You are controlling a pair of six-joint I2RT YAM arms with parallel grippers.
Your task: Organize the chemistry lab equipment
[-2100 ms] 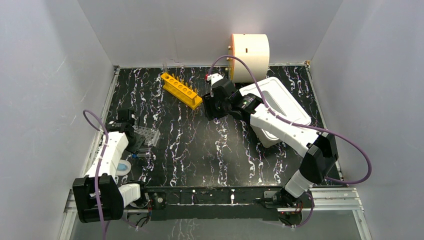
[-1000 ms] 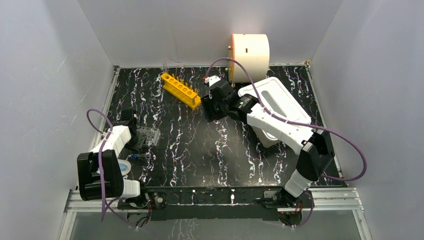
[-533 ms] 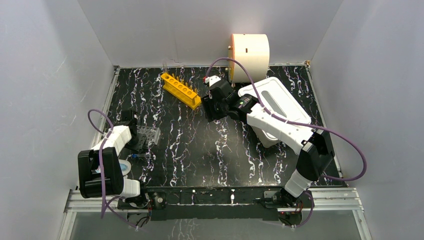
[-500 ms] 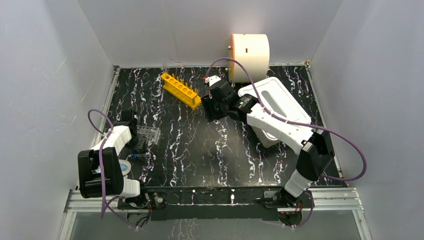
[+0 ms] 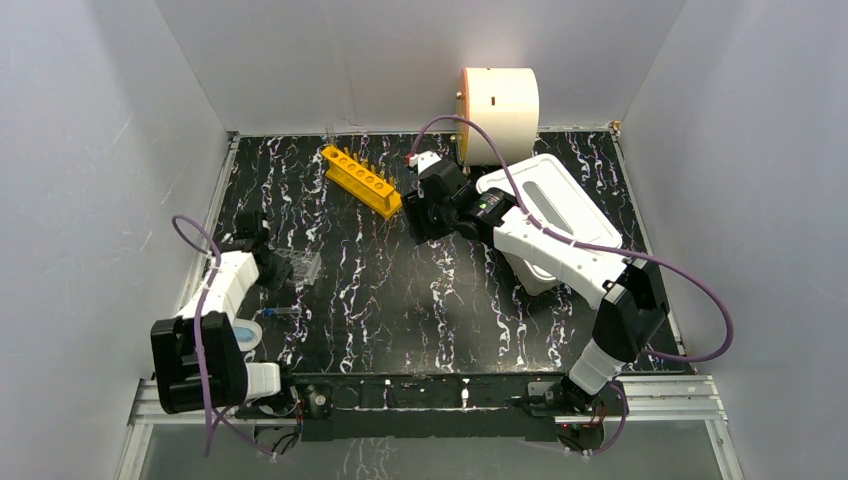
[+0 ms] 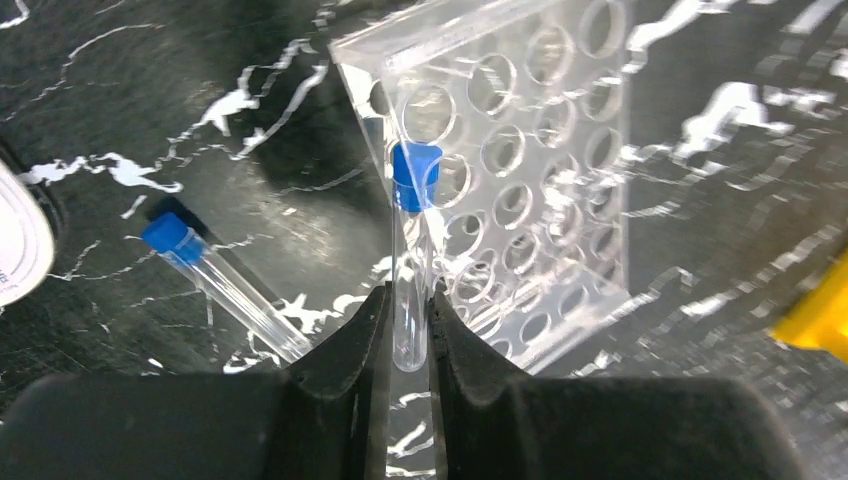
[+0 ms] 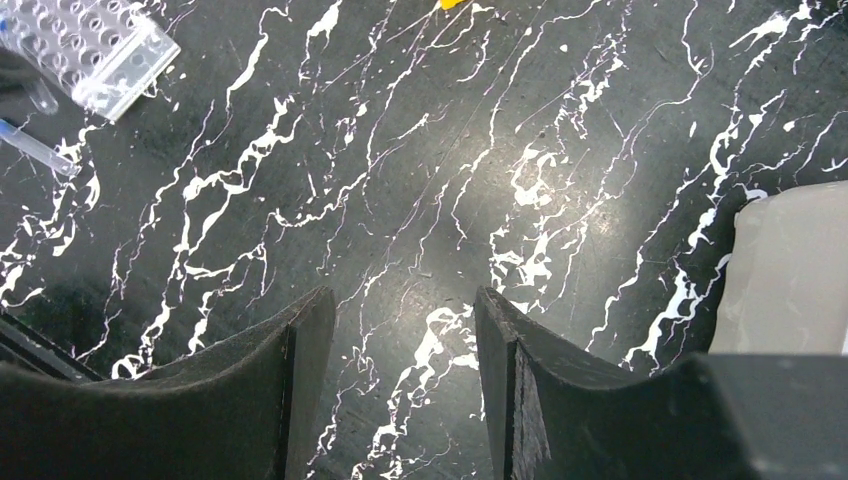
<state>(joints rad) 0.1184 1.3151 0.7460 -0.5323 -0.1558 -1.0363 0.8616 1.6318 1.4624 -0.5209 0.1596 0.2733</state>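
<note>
The left arm (image 5: pixel 228 285) reaches along the 9 o'clock edge of the black marbled worktop (image 5: pixel 400 300). Its jaws are clenched on a blue-capped vial (image 6: pixel 411 290), gripping the clear tube low down, with the blue cap pointing away from the wrist. In the left wrist view the cap lies over the left edge of the clear well plate (image 6: pixel 520 170); whether it touches the plate cannot be told. The plate sits tilted, just beside the jaws at their 3 o'clock in the top view. A second blue-capped vial (image 6: pixel 222 282) lies flat on the worktop at the 7 o'clock side of the plate, apart from it. The yellow tube rack (image 5: pixel 362 180) lies at 11 o'clock on the worktop, well apart from the plate. The right arm (image 5: pixel 540 240) stretches toward the centre; its jaws are released, holding nothing, above bare worktop. The white tub (image 5: pixel 545 215) sits at 2 o'clock and the cream drum (image 5: pixel 498 100) at 12 o'clock.
</note>
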